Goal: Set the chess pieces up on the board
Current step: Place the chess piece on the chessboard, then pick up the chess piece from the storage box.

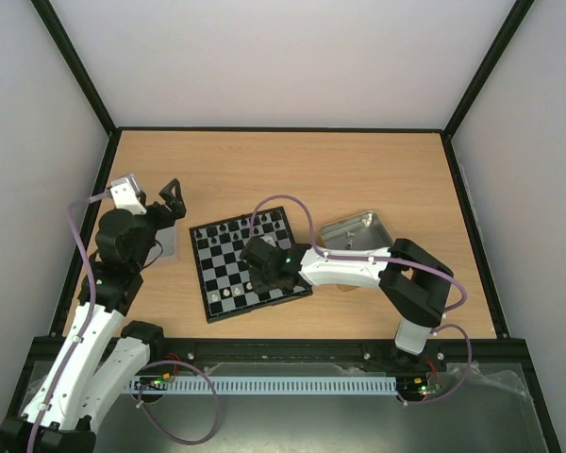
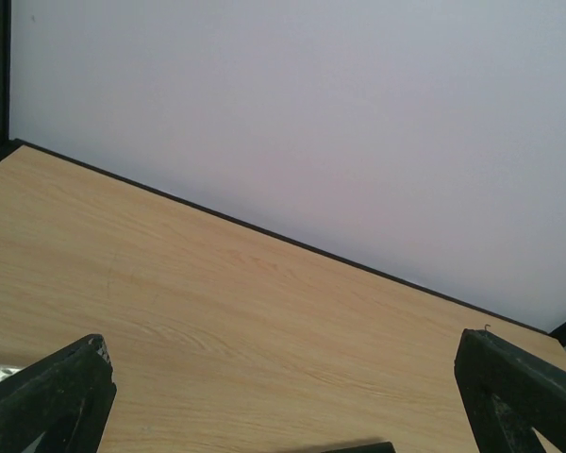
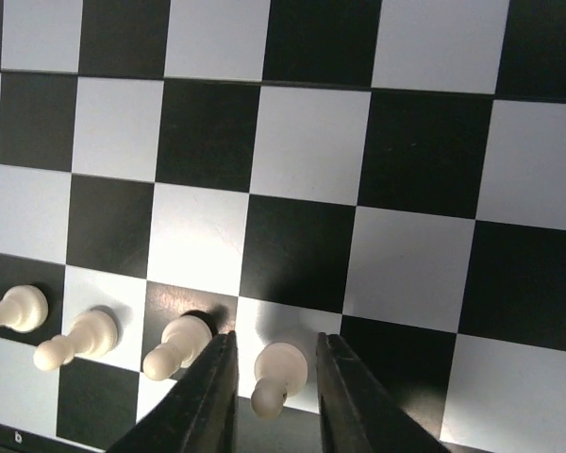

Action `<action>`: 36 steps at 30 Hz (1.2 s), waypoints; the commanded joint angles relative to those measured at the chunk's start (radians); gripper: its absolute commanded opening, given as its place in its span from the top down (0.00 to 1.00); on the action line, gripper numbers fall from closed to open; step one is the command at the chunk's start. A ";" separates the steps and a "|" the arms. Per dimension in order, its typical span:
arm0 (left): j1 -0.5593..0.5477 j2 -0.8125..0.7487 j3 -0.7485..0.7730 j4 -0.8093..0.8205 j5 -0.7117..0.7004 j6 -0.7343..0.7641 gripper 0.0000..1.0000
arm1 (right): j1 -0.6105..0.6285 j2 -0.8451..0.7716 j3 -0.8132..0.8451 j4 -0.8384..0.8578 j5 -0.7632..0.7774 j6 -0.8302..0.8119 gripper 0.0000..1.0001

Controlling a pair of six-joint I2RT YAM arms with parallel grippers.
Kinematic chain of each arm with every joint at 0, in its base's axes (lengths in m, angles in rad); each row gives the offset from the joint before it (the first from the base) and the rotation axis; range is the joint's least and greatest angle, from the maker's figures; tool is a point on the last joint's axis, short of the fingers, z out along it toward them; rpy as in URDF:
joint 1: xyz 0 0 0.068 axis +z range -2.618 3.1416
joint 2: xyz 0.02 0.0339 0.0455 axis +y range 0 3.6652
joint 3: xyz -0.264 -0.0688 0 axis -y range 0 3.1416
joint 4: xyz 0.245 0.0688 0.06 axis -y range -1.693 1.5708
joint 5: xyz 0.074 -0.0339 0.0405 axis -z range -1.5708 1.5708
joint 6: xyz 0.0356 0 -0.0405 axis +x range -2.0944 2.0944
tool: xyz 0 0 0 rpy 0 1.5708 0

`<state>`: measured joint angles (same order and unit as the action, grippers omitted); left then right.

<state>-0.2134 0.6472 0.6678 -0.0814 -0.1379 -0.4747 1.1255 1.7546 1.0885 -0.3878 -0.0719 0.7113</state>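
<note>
Top external: left gripper (image 1: 168,206) at table's left, jaws spread wide, empty | board (image 1: 228,262) mid-table, black pieces (image 1: 238,226) along far edge, white pieces (image 1: 228,294) along near edge | right gripper (image 3: 278,342) low over board, jaws slightly parted astride one white pawn (image 3: 281,366), slim gaps both sides | metal tray (image 1: 358,228) right of board.

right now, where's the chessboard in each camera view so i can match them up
Top external: the board lies mid-table, its near right part under the right gripper.
Left wrist: only a sliver of its black edge shows at the bottom, right of centre.
Right wrist: the board's squares fill the frame.
Shared landmark: the row of white pawns by the board's near edge.
</note>
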 commanded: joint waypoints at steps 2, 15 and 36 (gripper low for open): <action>0.002 -0.003 -0.016 0.051 0.042 0.030 0.00 | 0.007 -0.038 0.037 -0.009 0.075 0.032 0.71; 0.003 -0.017 -0.014 0.052 0.059 0.033 0.00 | -0.262 -0.415 -0.167 0.004 0.367 0.151 0.61; 0.003 0.108 0.012 0.060 0.084 -0.044 0.00 | -0.624 -0.271 -0.315 0.028 0.207 -0.020 0.65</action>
<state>-0.2131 0.7361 0.6498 -0.0166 -0.0689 -0.5213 0.5076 1.4429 0.7708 -0.3656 0.1383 0.7334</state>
